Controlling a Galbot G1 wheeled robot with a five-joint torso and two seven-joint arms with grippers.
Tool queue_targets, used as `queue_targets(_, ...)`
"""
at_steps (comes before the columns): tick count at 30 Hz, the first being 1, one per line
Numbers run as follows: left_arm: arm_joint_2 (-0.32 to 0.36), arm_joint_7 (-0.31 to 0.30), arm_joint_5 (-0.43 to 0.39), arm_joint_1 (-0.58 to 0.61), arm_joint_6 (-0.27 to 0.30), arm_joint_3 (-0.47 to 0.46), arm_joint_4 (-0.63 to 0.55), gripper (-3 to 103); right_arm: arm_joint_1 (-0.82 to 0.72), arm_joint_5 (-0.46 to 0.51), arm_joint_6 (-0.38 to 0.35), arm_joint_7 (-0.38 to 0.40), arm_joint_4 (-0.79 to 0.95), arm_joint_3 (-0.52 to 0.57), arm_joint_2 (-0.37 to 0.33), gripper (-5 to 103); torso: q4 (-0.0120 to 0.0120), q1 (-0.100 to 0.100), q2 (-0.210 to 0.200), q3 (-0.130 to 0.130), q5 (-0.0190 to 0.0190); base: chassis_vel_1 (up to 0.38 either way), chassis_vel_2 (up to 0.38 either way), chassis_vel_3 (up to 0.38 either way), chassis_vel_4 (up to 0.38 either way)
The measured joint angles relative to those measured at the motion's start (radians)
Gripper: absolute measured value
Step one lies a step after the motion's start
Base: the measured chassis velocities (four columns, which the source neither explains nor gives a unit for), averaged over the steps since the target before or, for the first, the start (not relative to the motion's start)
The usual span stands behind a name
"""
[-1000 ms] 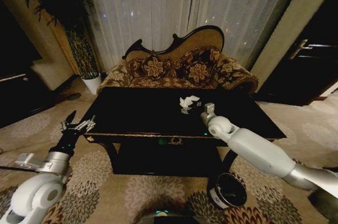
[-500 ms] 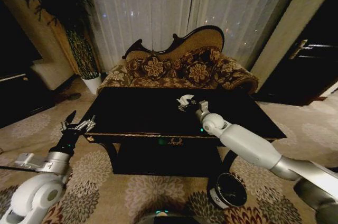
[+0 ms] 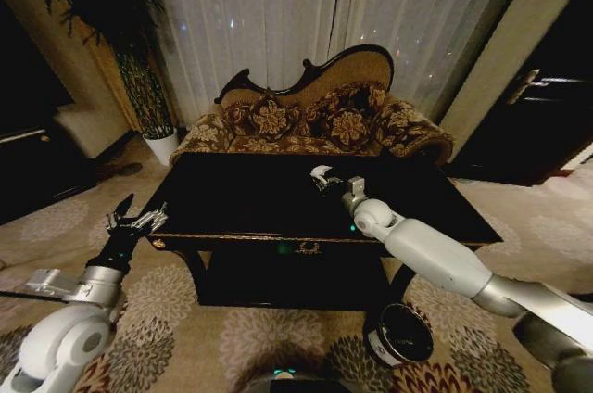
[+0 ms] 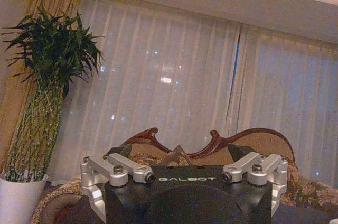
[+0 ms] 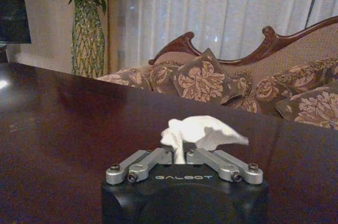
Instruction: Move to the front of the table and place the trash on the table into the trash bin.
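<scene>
A dark glossy worktop spans the middle of the head view, with a floral sofa behind it at 12 o'clock. The round dark bin stands on the carpet at 5 o'clock, below the worktop's right front corner. The right arm reaches over the worktop; its claw is pinched together on a crumpled white paper scrap, just right of the worktop's centre. The left claw waits, spread apart, off the worktop's left end at 9 o'clock. To do this step well, keep the pinch firm, lift the scrap clear of the surface, then carry it over the front edge to above the bin.
</scene>
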Motion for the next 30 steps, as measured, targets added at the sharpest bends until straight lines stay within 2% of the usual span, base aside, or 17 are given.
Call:
queue_targets(1,0.0,0.0,0.0,0.0,0.0,0.0,0.0,100,-0.006,0.0,0.0,0.0,0.003,0.004,-0.003,5,0.0,0.0,0.0,0.0,0.0,0.0,0.0,0.0,0.0)
queue_targets(4,0.0,0.0,0.0,0.0,0.0,0.0,0.0,100,-0.026,-0.001,0.0,0.0,0.017,0.018,-0.011,1,0.0,0.0,0.0,0.0,0.0001,0.0,0.0,0.0,0.0)
queue_targets(12,0.0,0.0,0.0,0.0,0.0,0.0,0.0,100,-0.094,0.009,-0.004,0.006,0.091,0.08,-0.059,1,0.0,0.0,0.0,0.0,0.0001,0.0,0.0,0.0,0.0)
queue_targets(17,0.0,0.0,0.0,0.0,0.0,0.0,0.0,100,-0.173,0.031,-0.02,0.018,0.179,0.168,-0.129,1,0.0001,0.0,0.0,0.0,0.0002,0.0,0.0,0.0,0.0)
queue_targets(18,0.0,0.0,0.0,0.0,0.0,0.0,0.0,100,-0.193,0.034,-0.023,0.019,0.197,0.191,-0.144,1,0.0,0.0,0.0,0.0,0.0001,0.0,0.0,0.0,0.0)
queue_targets(21,0.0,0.0,0.0,0.0,0.0,0.0,0.0,100,-0.319,0.039,-0.027,0.014,0.272,0.35,-0.22,1,0.0,0.0,0.0,0.0,-0.0001,0.0,0.0,0.0,0.0)
queue_targets(23,0.0,0.0,0.0,0.0,0.0,0.0,0.0,100,-0.349,0.039,-0.027,0.011,0.284,0.387,-0.231,1,0.0,0.0,0.0,0.0,0.0,0.0,0.0,0.0,0.0)
queue_targets(25,0.0,0.0,0.0,0.0,0.0,0.0,0.0,100,-0.514,0.032,-0.017,-0.003,0.329,0.556,-0.277,1,-0.0002,0.0,0.0,0.0,0.0,0.0,0.0,0.0,0.0)
queue_targets(26,0.0,0.0,0.0,0.0,0.0,0.0,0.0,100,-0.514,0.032,-0.017,-0.003,0.329,0.556,-0.277,1,-0.0002,0.0,0.0,0.0,0.0,0.0,0.0,0.0,0.0)
queue_targets(29,0.0,0.0,0.0,0.0,0.0,0.0,0.0,100,-0.673,0.016,0.018,-0.017,0.376,0.691,-0.323,1,-0.0004,0.0,0.0,0.0,0.0004,0.0,0.0,0.0,0.0)
queue_targets(30,0.0,0.0,0.0,0.0,0.0,0.0,0.0,100,-0.673,0.016,0.018,-0.017,0.376,0.691,-0.323,1,-0.0004,0.0,0.0,0.0,0.0004,0.0,0.0,0.0,0.0)
